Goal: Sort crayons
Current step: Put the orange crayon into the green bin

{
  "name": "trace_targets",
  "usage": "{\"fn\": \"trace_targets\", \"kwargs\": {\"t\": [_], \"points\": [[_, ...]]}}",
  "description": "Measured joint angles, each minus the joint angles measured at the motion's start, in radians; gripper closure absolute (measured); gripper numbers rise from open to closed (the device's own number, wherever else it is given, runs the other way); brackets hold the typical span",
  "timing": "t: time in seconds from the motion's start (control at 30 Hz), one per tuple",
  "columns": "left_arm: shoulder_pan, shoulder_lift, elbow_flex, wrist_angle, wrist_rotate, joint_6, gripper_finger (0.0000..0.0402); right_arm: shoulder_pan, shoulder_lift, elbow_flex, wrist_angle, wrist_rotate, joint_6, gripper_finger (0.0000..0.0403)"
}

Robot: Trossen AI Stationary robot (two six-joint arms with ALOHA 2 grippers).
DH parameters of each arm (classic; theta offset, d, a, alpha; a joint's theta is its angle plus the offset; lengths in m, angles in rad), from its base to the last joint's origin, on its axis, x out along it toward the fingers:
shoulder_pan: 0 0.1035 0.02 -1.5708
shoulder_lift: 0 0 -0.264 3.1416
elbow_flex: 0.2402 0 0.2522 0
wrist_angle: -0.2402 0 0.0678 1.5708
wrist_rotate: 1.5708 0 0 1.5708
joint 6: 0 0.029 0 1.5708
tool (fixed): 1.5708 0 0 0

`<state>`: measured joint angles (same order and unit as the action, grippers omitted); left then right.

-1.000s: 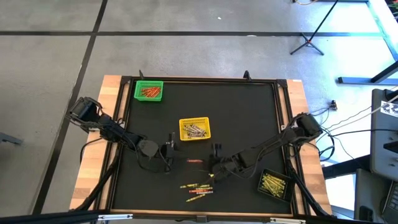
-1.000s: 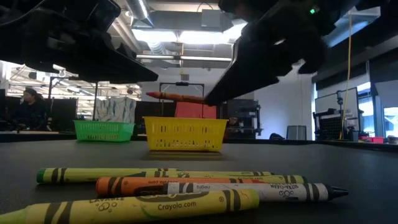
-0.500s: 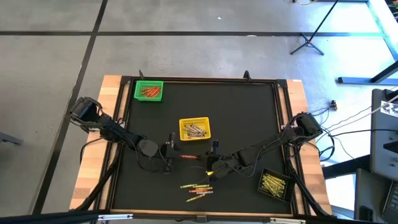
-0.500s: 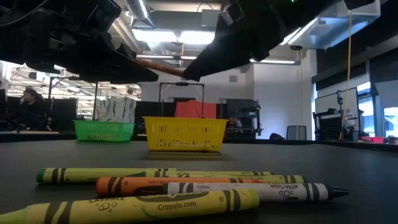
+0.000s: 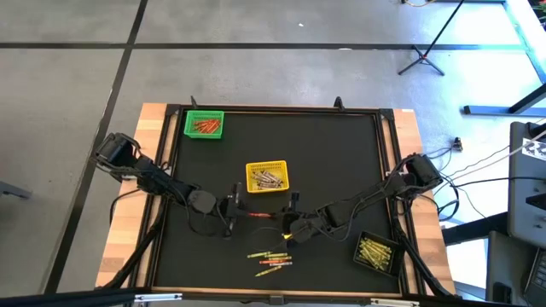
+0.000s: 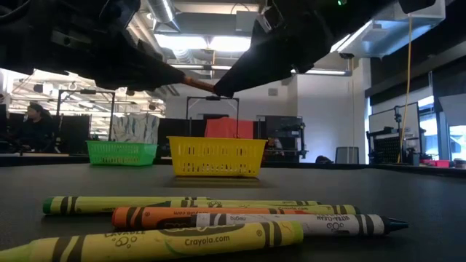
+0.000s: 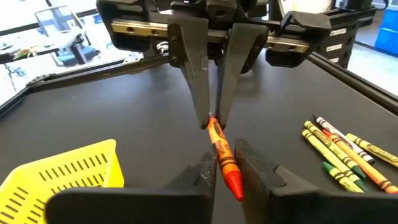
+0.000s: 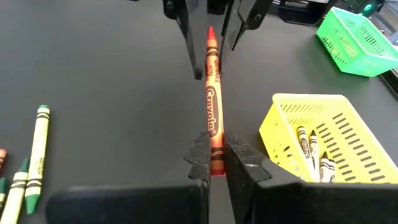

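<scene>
Taking the yellow basket [image 5: 267,176] as our landmark, we see the left end effector [image 5: 236,213] just in front of it and slightly to its left. A second ago its fingers stood apart; now they have drawn in on the tip of the red-orange crayon [image 5: 259,214], which hangs in the air between the two arms. We judge this a handover in progress, with the left grip only just made. The right end effector [image 5: 290,228], in front of the basket and to its right, stays clamped on the crayon's blunt end, so both arms hold it at once; its release looks to be the next step. Far behind and left of the yellow basket sits the green basket [image 5: 204,124] with orange-red crayons inside, the likely destination. Well in front of the yellow basket, loose crayons [image 5: 271,259] lie on the worktop [image 5: 341,153], unsorted. To the front right stands the black basket [image 5: 377,252] holding yellow ones. The yellow basket itself stands between the crayon and the green basket.
</scene>
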<state>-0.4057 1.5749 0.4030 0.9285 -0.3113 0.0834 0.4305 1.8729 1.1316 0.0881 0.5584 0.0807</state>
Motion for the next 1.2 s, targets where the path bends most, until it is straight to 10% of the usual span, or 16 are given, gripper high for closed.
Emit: {"fn": "trace_targets", "kwargs": {"t": [0.5, 0.8, 1.2], "points": [[-0.002, 0.000, 0.001, -0.039, -0.056, 0.000, 0.0388, 0.043, -0.027, 0.000, -0.041, -0.004, -0.006, 0.0313], [-0.003, -0.074, 0.001, -0.260, -0.286, -0.049, 0.0388, 0.134, -0.051, -0.010, -0.235, 0.078, 0.135, 0.0297], [0.026, -0.488, 0.001, -0.788, -0.711, -0.113, 0.0388, 0.132, -0.051, -0.137, -0.131, 0.087, 0.287, 0.0297]]}}
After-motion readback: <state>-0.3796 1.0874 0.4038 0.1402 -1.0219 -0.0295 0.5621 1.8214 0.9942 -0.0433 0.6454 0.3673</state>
